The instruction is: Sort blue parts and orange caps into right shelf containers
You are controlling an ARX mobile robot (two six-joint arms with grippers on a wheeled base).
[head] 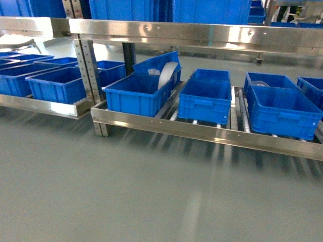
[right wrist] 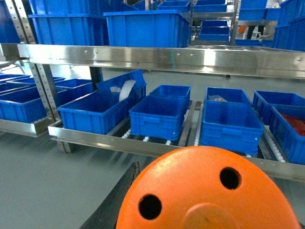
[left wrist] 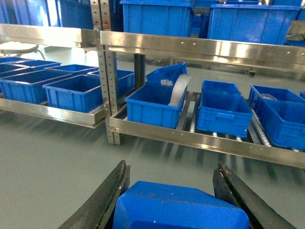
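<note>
left pincer [left wrist: 174, 191] clamps a blue part [left wrist: 178, 207]; right pincer grips an orange cap [right wrist: 209, 191], blue crates [head: 204, 101] at twelve o'clock.

floor [head: 151, 191]: open up to shelf | shelf rail [head: 202, 35]: overhangs crates [head: 204, 101] | crate tops open beneath it

i see bright blue crates [head: 206, 100] w/ ribbed sides on shiny silver metal shelf [head: 202, 132]. floor [head: 126, 196] is plain grey-green w/ pale streaks of reflection. in left wrist cam, the blue part [left wrist: 178, 206] is same bright blue, between black fingers [left wrist: 112, 193]. in right wrist cam, the orange cap [right wrist: 207, 191] is strong orange w/ dark round holes on top. one crate at far right [right wrist: 291, 129] has smth red-orange inside. white curved piece [head: 167, 74] in tilted crate.
</note>
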